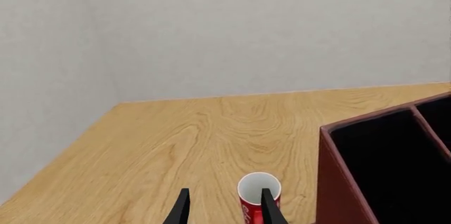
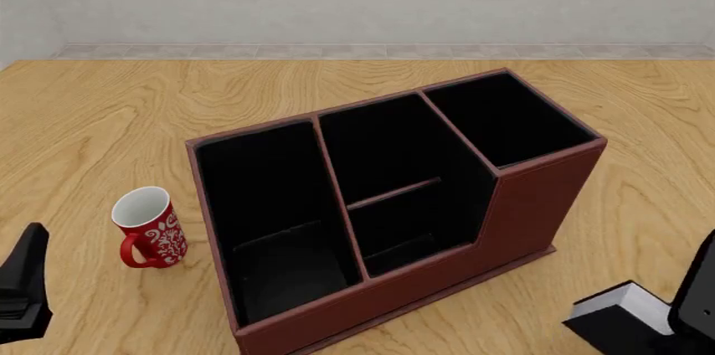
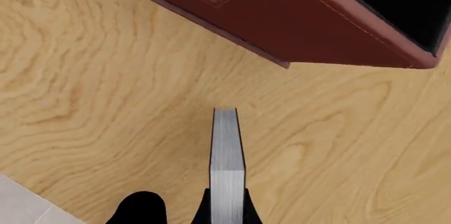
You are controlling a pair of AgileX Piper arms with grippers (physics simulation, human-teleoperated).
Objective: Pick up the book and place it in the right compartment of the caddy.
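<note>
The thick black hardcover book with white page edges sits pinched between the right gripper fingers, long axis running toward the reddish-brown three-section caddy at 12 o'clock. The left gripper stands parted beside the red mug.

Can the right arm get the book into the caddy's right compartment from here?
Probably yes. The right gripper already clamps the book; the right compartment is open-topped with nothing inside or above it, though its walls are the caddy's tallest.

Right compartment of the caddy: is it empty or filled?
Empty: the right compartment shows only black lining; the book is outside.
</note>
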